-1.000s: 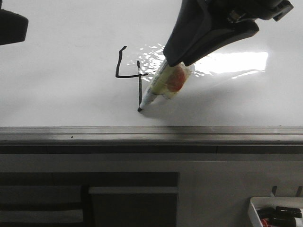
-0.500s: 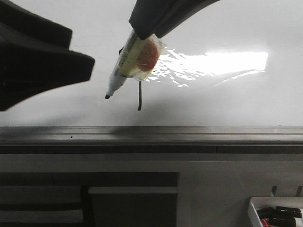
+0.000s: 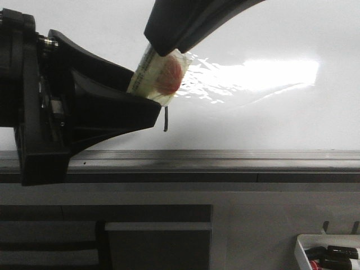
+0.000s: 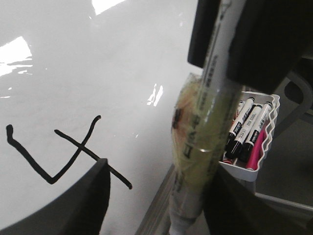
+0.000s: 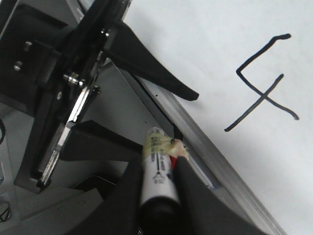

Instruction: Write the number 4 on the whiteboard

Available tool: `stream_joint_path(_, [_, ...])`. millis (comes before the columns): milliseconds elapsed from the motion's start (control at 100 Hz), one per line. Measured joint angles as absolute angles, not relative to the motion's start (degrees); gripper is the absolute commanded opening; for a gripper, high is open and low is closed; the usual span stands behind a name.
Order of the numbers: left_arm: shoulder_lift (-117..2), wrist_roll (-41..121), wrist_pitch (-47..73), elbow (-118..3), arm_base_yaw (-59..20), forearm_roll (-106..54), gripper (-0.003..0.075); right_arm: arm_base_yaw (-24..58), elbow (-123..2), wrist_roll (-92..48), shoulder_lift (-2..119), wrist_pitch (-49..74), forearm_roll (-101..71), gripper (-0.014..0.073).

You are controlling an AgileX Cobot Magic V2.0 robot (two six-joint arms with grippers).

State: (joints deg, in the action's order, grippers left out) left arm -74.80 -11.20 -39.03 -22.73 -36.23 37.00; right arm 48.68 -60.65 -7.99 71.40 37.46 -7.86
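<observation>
The number 4 (image 4: 63, 156) is drawn in black on the whiteboard (image 4: 98, 73); it also shows in the right wrist view (image 5: 261, 83). In the front view only the foot of its stem (image 3: 165, 121) shows on the whiteboard (image 3: 281, 112). My right gripper (image 3: 169, 48) is shut on the marker pen (image 3: 160, 76), wrapped in yellowish tape, and holds it off the board. My left gripper (image 3: 147, 93) is open, its fingers on either side of the marker's tip end (image 4: 195, 161), which lies close to one finger (image 4: 244, 205). The tip is hidden.
A grey metal rail (image 3: 225, 160) runs along the board's near edge. A small white tray (image 3: 299, 243) with several markers sits at the lower right, also in the left wrist view (image 4: 247, 174). A dark shelf lies below the rail.
My right gripper lifted the marker off the board and carried it left. My left gripper came in from the left until its open fingers closed around the marker's tip end.
</observation>
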Motion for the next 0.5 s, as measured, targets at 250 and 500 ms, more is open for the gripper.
stream_joint_path(250, [-74.8,-10.89,-39.24,-22.96,-36.36,42.27,-0.002,48.68,-60.74,-8.12,71.4,36.94,-7.73,-0.0062])
stream_joint_path(500, [-74.8,-11.08,-39.24,-22.96,-36.36,43.16,-0.002,48.78,-60.74,-8.12,71.4,37.27,-7.95,0.0176])
